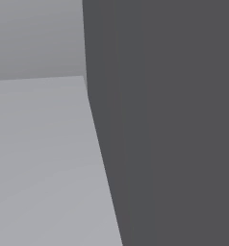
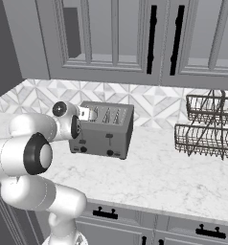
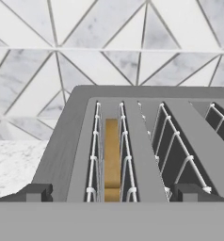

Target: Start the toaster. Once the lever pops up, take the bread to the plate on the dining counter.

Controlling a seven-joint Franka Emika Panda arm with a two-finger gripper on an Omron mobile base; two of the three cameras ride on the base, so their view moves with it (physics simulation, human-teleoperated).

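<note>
the arm [image 2: 34, 153] folds forward, its hand [image 3: 112, 193] spread wide, holding nothing.

Tan bread [image 3: 112, 155] in a grey toaster [image 2: 104, 129] (backsplash [image 3: 132, 42] white-grey triangles).

The left base view sits very close behind a dark grey upright panel [image 1: 174, 120] that covers its right side, with a pale grey flat surface [image 1: 39, 163] at its left. The right base view looks forward and down from behind the white arm [image 2: 34, 158], which rises at the lower left, across a marble worktop [image 2: 173, 177] to a grey toaster [image 2: 104, 129], wire racks [image 2: 207, 127] at far right, and wall cabinets [image 2: 116, 33] above. The hand view looks from very near, down along the toaster's top slots, one holding the bread [image 3: 112, 160], toward the triangle-tiled wall [image 3: 132, 42] beyond. The right base and hand views share the toaster and tiles
</note>
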